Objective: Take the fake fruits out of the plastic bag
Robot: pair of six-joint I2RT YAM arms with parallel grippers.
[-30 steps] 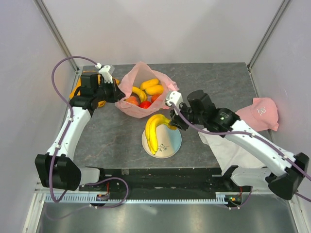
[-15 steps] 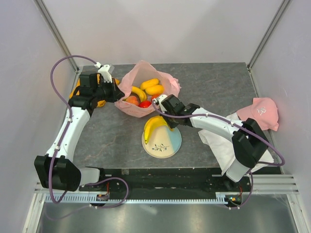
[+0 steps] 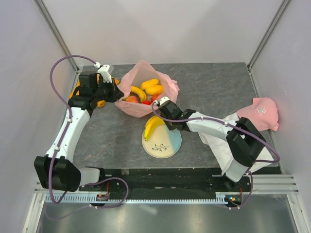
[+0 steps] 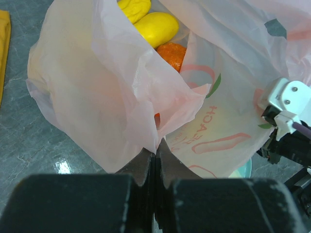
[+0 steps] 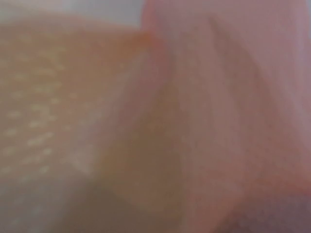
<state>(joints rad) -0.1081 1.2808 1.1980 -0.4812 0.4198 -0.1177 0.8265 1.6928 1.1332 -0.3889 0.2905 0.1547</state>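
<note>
– Location of the plastic bag (image 3: 134, 109)?
– Far centre of the grey table (image 3: 218, 82), mouth open upward. Inside: yellow pieces (image 3: 152, 86), a red piece (image 3: 145, 103), a peach piece (image 3: 131, 100) and an orange piece (image 4: 171, 53). The banana bunch (image 3: 153, 127) is outside, lying on the white plate (image 3: 170, 144) just beside the bag's near side.
– Left gripper (image 4: 155, 154)?
– Jaws together, clamped on a fold of the bag's rim, left side.
– Right gripper (image 3: 159, 107)?
– At the bag's near right edge, over the bananas' stem end. Wrist view is only pink and orange blur; cannot tell how the jaws stand.
– Surroundings?
– Orange cloth (image 3: 77, 91) under the left arm; pink cap (image 3: 260, 110) and white cloth (image 3: 218, 150) at right.
</note>
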